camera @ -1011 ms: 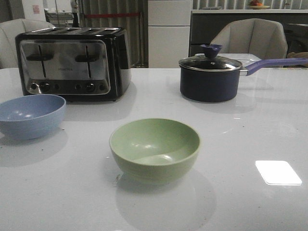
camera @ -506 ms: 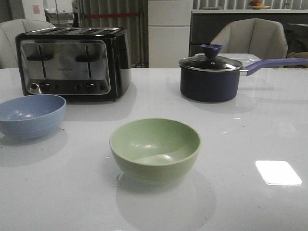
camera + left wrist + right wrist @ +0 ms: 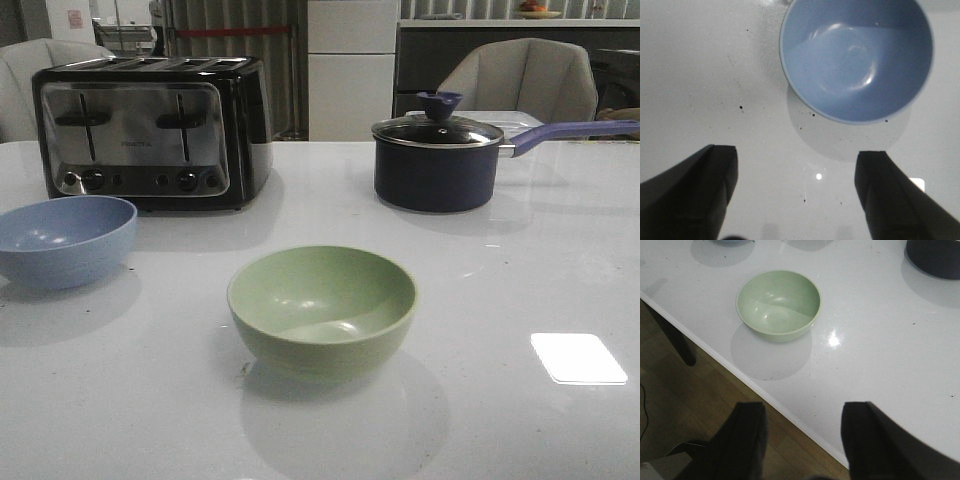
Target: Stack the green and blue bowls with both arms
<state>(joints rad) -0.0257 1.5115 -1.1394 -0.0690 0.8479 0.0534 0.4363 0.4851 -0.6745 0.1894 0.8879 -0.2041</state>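
A: Going left to right, what's on the table [image 3: 480, 300]?

B: At the far left sits the blue bowl [image 3: 64, 238], upright and empty, just in front of the toaster [image 3: 150, 130]. Well apart from it, nearer the front and about the middle, stands the green bowl [image 3: 321, 308], also upright and empty. Behind and to the right is the saucepan [image 3: 438, 162] with its glass lid on, handle pointing right.

A: Where's the left gripper [image 3: 797, 192] relative to the blue bowl [image 3: 856, 59]?

B: Above the table, looking down at a tilt. The bowl lies beyond the fingertips and off toward one finger's side, not between them. The two dark fingers [image 3: 705, 192] are spread wide with only bare table between them, so it's released, gripping nothing.

A: And the right gripper [image 3: 802, 440]?

B: Also spread wide and empty. It hangs over the table's near edge, partly over the wooden floor [image 3: 700, 405]. The green bowl [image 3: 778, 304] is well ahead of the fingertips, untouched, near that edge. Neither bowl is stacked yet
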